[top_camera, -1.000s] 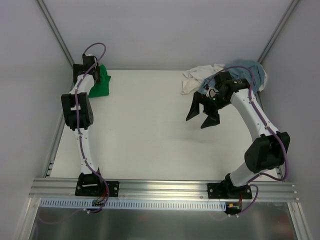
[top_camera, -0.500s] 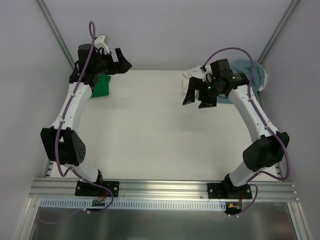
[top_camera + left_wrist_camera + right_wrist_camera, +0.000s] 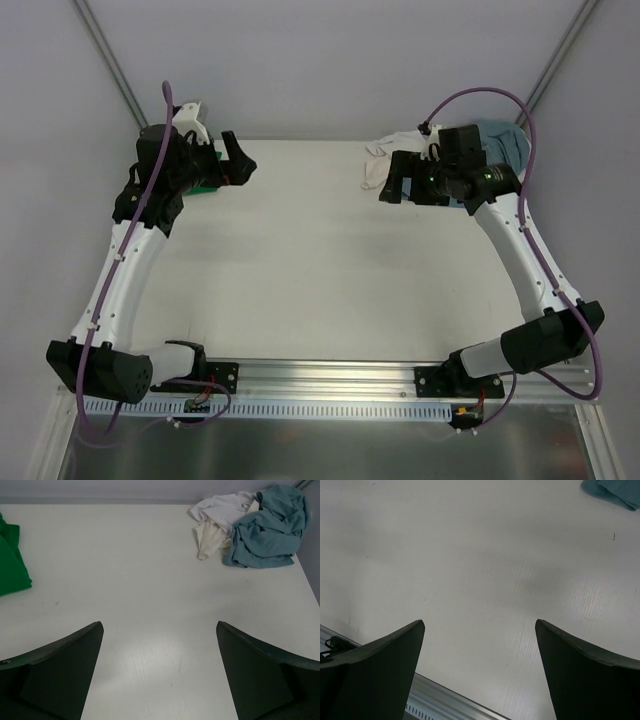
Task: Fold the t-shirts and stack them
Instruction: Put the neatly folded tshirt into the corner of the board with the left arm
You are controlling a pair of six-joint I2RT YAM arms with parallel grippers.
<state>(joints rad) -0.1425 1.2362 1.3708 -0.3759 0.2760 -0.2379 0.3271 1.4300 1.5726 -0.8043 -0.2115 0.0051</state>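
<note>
- Top view: three soft shirts lie on the smooth white surface [image 3: 300, 260]. One green shirt [image 3: 207, 184], half hidden behind the left tool [image 3: 236, 160], is at the far left corner. One crumpled white shirt [image 3: 383, 162] and one blue shirt [image 3: 503, 140] touch at the far right corner. The right tool [image 3: 393, 180] is just beside them. Both tools gape wide, empty.
- Left wrist: two dark wedge-shaped fingers [image 3: 60, 670] are spread wide over bare surface. The white and blue shirts form one rumpled heap.
- Right wrist: the fingers [image 3: 375, 670] are wide and hold nothing. One blue shirt edge [image 3: 615, 492] shows, and a ridged metal rail [image 3: 450, 702] runs along the near edge.
</note>
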